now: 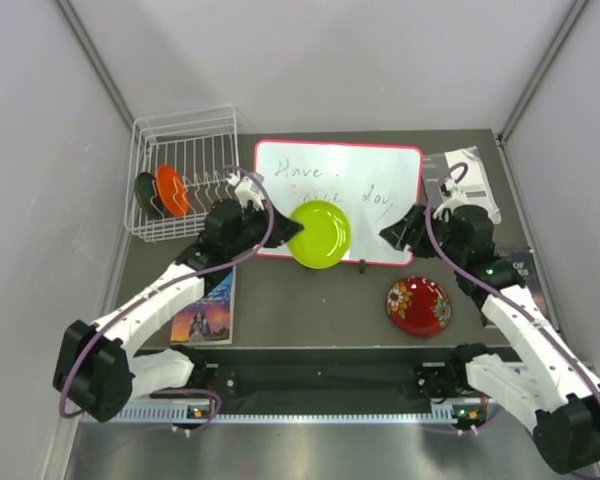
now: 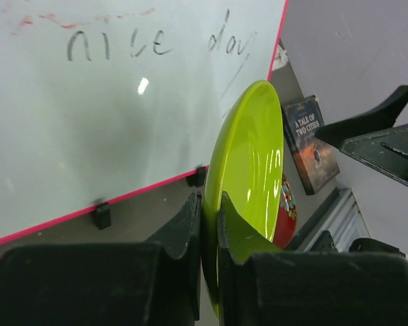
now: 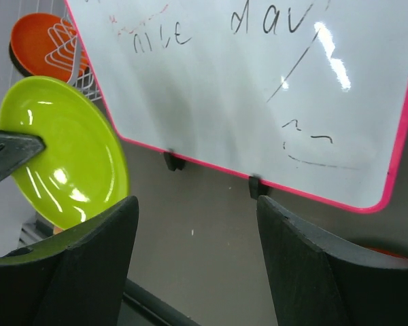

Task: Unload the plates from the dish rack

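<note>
Top view alone takes in the whole table [image 1: 320, 300]: whiteboard [image 1: 350, 190] at the far middle, white wire dish rack [image 1: 183, 126] in the far left corner. Dark teal plate [image 1: 145, 192] and orange plate [image 1: 172, 188] stand on edge in it, side by side. Left gripper [image 1: 285, 230] holds the lime green plate [image 1: 320, 234] over the whiteboard's near edge. Only the left wrist view shows the grip: rim pinched between both fingers, plate edge-on. Right gripper [image 1: 388, 235] stands wide, empty, just right of that plate, apart from it. The right wrist view shows the plate's face: plain, glossy, with glare streaks. Red flowery plate [image 1: 418, 306] lies flat, right of centre.
</note>
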Controlling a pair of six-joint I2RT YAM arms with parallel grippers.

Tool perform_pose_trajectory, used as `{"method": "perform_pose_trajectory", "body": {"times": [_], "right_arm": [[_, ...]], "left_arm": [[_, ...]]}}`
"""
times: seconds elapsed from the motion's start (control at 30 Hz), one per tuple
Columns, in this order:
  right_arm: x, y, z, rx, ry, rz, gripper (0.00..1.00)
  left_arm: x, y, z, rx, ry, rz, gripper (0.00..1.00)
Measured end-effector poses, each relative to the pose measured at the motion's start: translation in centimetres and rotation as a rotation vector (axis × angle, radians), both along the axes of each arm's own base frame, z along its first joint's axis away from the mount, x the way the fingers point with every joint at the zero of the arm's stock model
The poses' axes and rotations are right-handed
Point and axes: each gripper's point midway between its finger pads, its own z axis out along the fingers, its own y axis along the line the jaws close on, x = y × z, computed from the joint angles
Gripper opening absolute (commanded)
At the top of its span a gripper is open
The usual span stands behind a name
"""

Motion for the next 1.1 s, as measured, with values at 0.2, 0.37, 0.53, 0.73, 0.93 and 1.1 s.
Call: {"method": "perform_pose_trajectory", "body": {"times": [0.2,0.37,0.53,0.73,0.93,1.1], "right_arm": [[0.0,1.9,0.1,0.043,0.006,0.069,0.71],[-0.5,3.8,0.0,0.066,0.017,0.134,0.71],[-0.9,5.1,-1.2,0.077,0.054,0.175,0.54],[-1.9,5.6,-2.8,0.114,0.1,0.189,0.0],[-2.8,4.6,0.1,0.144,0.017,0.139,0.0],[-3.1,-0.8,-0.9,0.017,0.021,-0.129,0.0]], "left_arm": [[-1.0,-3.9,-1.5,-0.024,0.025,-0.111,0.0],[-1.1,-6.0,-2.6,-0.05,0.049,-0.167,0.0],[-1.1,-7.6,-1.8,-0.079,0.03,-0.208,0.0],[-0.8,-8.2,-0.7,-0.106,-0.018,-0.234,0.0],[-1.0,-8.6,0.5,-0.141,-0.055,-0.275,0.65],[-0.6,-7.6,-0.9,-0.023,-0.073,-0.217,0.99]]}}
